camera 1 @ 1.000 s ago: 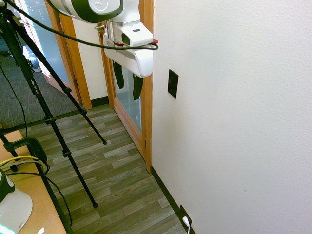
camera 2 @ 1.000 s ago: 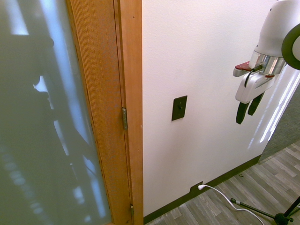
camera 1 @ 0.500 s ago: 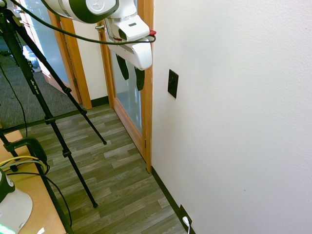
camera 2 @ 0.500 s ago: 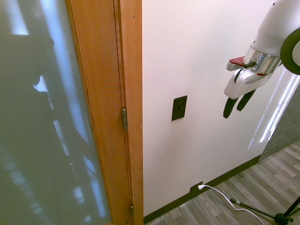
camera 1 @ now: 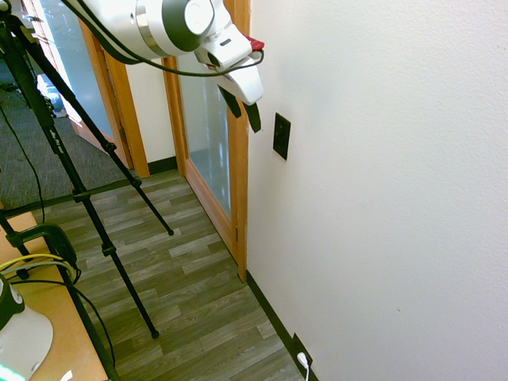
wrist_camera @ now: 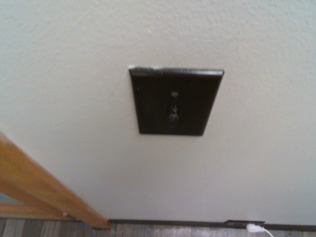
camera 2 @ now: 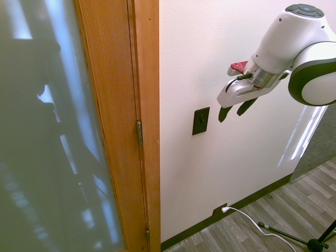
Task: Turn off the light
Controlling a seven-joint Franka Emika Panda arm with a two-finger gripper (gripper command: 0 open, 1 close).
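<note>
The light itself does not show. Its switch [camera 1: 281,136] is a small black upright plate on the white wall, just beside the wooden door frame, also seen in the second exterior view [camera 2: 200,121]. The wrist view looks straight at the switch [wrist_camera: 174,101], whose small toggle sits in the middle of the plate. My gripper [camera 1: 243,109] hangs tilted toward the wall, a short way out from the plate and slightly above it. Its dark fingers stand apart with nothing between them, so the gripper [camera 2: 233,110] is open and touches nothing.
A wooden door frame [camera 1: 240,198] with a frosted glass panel [camera 1: 208,151] borders the wall next to the switch. Low on the wall, a black outlet plate holds a white plug [camera 1: 302,359] above the dark baseboard [camera 2: 252,198]. Grey wood-look flooring lies below.
The arm has swung toward the wall and tilted, bringing the fingers from hanging downward in front of the door to pointing at the switch plate. The fingers stayed apart.
</note>
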